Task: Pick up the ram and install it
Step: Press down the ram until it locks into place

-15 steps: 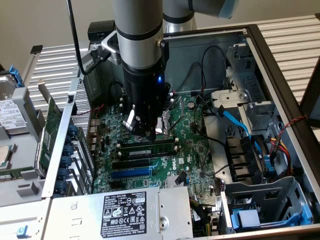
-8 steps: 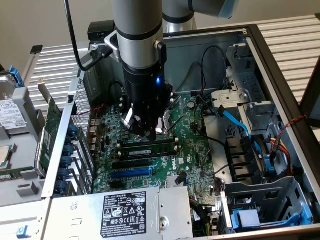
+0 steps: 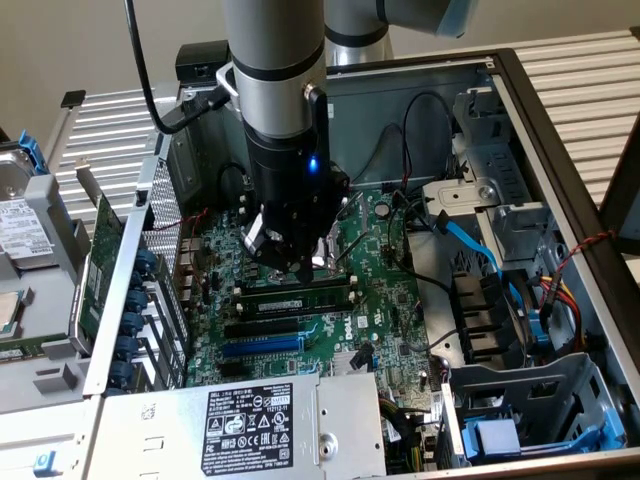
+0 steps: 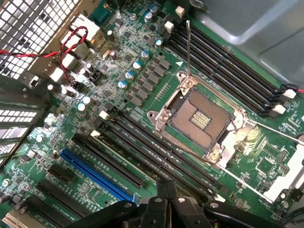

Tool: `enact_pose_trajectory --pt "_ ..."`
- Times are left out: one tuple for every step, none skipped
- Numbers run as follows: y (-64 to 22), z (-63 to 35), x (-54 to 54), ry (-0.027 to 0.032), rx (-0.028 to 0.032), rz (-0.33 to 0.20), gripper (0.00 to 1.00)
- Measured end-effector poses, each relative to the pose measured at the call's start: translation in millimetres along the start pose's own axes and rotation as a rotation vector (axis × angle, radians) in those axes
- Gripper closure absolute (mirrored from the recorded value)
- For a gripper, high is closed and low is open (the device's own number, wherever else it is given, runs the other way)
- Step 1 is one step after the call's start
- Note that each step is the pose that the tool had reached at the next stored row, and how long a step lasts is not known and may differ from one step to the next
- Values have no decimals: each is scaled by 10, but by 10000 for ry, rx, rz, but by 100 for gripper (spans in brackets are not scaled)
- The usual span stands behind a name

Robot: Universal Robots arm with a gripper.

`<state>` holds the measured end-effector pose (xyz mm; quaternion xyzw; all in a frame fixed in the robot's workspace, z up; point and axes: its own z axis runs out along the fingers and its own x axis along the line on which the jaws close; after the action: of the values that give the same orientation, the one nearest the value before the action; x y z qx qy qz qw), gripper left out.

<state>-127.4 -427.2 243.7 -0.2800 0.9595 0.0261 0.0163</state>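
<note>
Because the gripper [image 3: 297, 262] hangs low over the motherboard [image 3: 390, 290] with its fingers clenched together and nothing between them, it seems poised to press rather than carry. The ram [image 3: 300, 297] lies seated in a memory slot just below the fingertips, between white end clips. In the wrist view, the open CPU socket [image 4: 202, 118] sits just beyond the fingers.
</note>
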Motion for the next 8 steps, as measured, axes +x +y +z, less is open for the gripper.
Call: enact_pose_trajectory --pt "0 0 0 -2 3 127 89" --pt "0 -1 0 0 7 249 89" --pt "0 -1 0 1 9 382 89" --pt "0 -1 0 4 10 494 89" --pt "0 -1 0 10 9 609 89" --pt "1 -1 0 17 5 718 89" --pt "1 -1 0 27 2 823 89" --pt "0 -1 0 38 -2 929 89"
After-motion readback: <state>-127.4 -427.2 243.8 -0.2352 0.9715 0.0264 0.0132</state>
